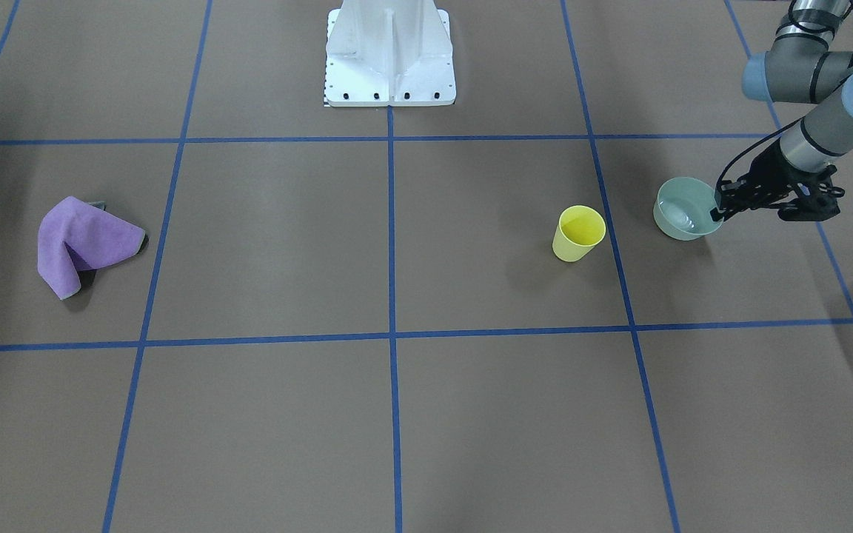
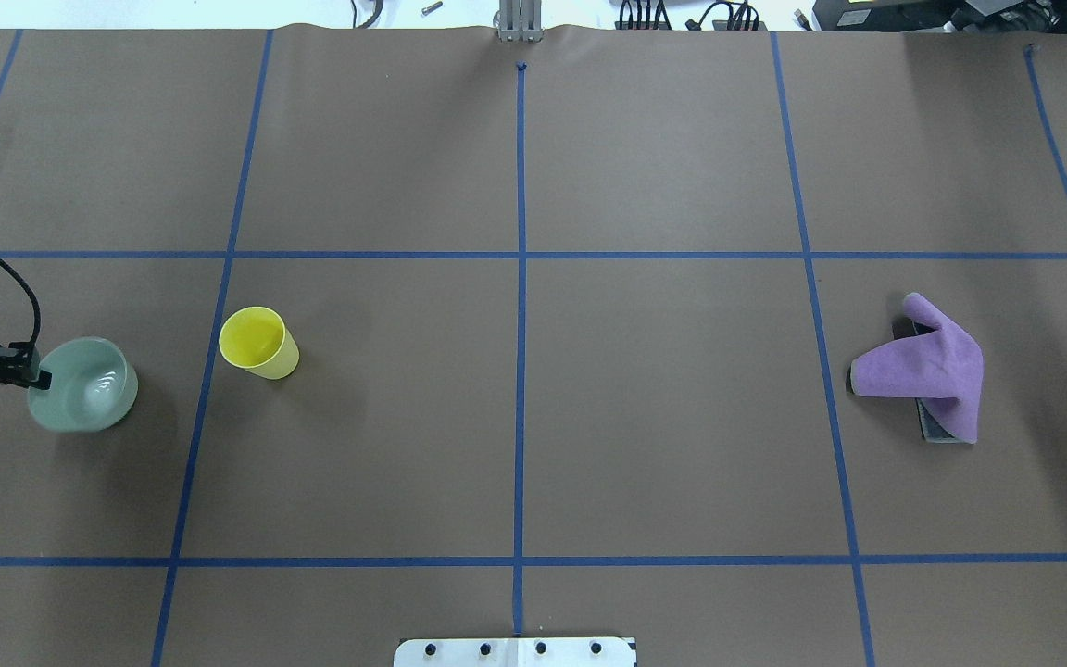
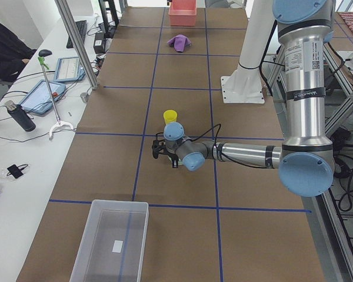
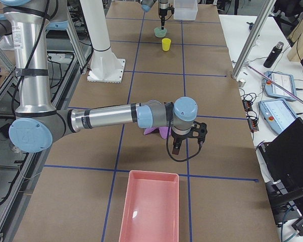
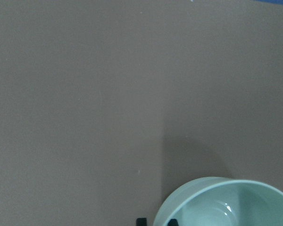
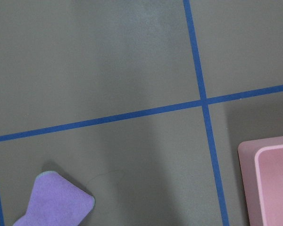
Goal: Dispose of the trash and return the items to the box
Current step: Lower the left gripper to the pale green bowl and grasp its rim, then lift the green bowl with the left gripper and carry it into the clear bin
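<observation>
The pale grey-green bowl (image 1: 686,207) stands on the brown table at my left end; it also shows in the overhead view (image 2: 84,384) and the left wrist view (image 5: 226,205). My left gripper (image 1: 719,211) is closing on the bowl's rim, one finger inside and one outside. The yellow cup (image 1: 580,233) stands upright beside the bowl, apart from it. The frosted white box (image 3: 109,241) stands empty at the table's left end. My right gripper (image 4: 174,147) hangs near the purple cloth (image 4: 159,131); I cannot tell whether it is open or shut.
The purple cloth (image 2: 936,366) lies crumpled over a dark flat thing (image 2: 936,428) at my right. A pink tray (image 4: 149,206) stands at the table's right end. The white pedestal (image 1: 389,55) is bolted at the robot's side. Operators' desks line the far side.
</observation>
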Available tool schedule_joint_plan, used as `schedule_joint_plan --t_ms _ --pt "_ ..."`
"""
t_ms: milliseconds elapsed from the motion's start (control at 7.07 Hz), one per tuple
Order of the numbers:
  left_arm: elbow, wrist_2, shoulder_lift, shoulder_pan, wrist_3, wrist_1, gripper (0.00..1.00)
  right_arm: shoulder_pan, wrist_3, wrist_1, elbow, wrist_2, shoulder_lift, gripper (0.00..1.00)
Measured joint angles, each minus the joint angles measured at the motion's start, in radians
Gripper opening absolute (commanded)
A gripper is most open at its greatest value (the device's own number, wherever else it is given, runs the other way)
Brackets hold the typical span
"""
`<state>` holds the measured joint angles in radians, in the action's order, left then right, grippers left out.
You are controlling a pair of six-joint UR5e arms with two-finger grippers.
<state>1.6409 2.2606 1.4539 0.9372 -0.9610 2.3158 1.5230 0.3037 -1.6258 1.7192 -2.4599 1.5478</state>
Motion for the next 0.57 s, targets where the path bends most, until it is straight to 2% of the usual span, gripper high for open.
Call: schedule_joint_plan --t_ms 283,566 --pt "0.023 0.025 -0.011 0.006 -0.007 0.002 0.00 -0.001 0.000 0.001 -0.001 0.000 0.000 1.00" --pt "0.069 0.149 -0.028 0.068 -0.010 -0.003 0.00 -0.001 0.000 0.000 0.000 -0.002 0.000 1.00"
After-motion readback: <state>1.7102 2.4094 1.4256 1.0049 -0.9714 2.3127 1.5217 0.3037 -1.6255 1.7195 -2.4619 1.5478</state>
